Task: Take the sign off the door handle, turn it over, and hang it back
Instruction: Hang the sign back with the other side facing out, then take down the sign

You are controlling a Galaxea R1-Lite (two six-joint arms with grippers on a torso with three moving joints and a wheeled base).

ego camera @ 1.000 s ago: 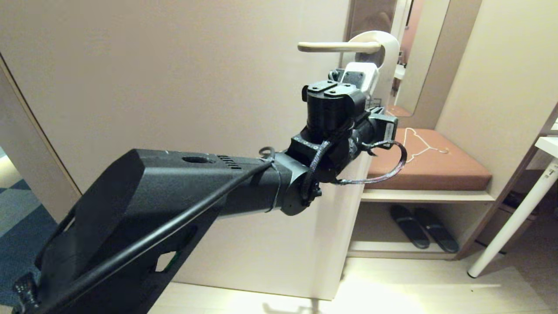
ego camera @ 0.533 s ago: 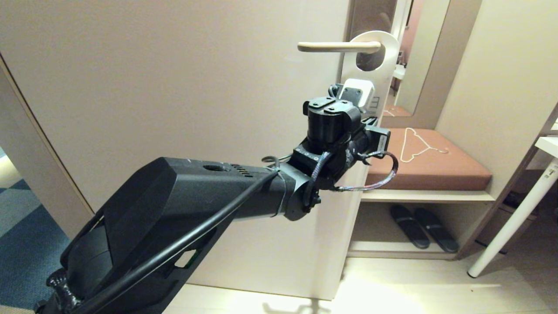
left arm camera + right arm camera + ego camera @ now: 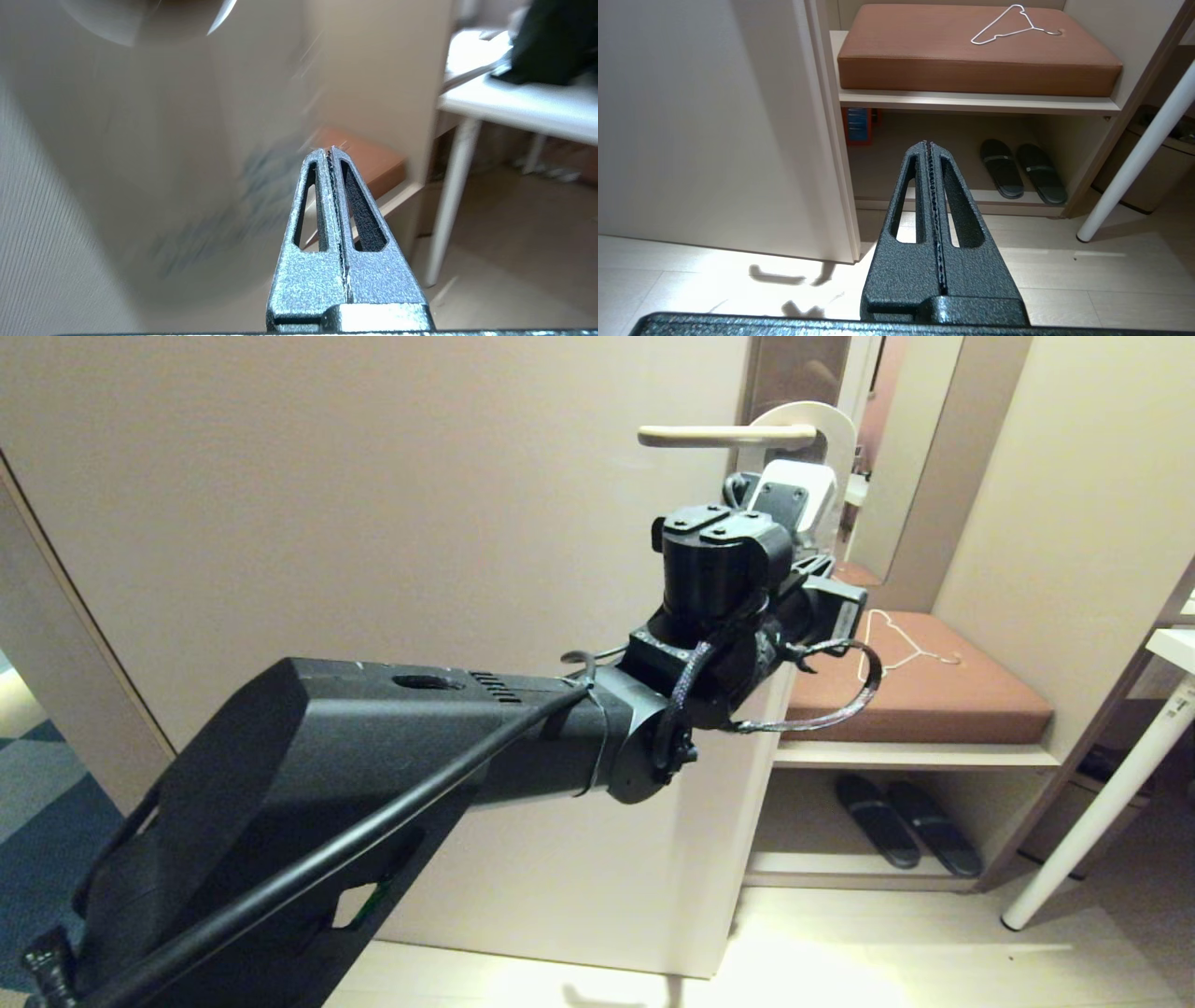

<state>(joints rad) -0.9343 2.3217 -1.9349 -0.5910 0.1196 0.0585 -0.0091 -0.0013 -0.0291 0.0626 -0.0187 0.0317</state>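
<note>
Overhead, the flat white rounded sign (image 3: 834, 429) loops the slim beige lever door handle (image 3: 724, 435); the left gripper (image 3: 794, 518), just below that handle, must work carefully. Wrist-side, its jaws are pressed together on nothing beside the blurred sign (image 3: 187, 186). Elsewhere, the right gripper (image 3: 932, 144) hangs closed, low, well below the handle.

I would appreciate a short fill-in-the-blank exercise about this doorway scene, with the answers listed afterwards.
1. The sign hangs on the door ____.
2. A white wire ____ lies on the brown cushion.
3. A pair of dark ____ sits on the shelf below the cushion.
4. The left gripper's fingers are ____.

Answers: handle; hanger; slippers; shut
</note>
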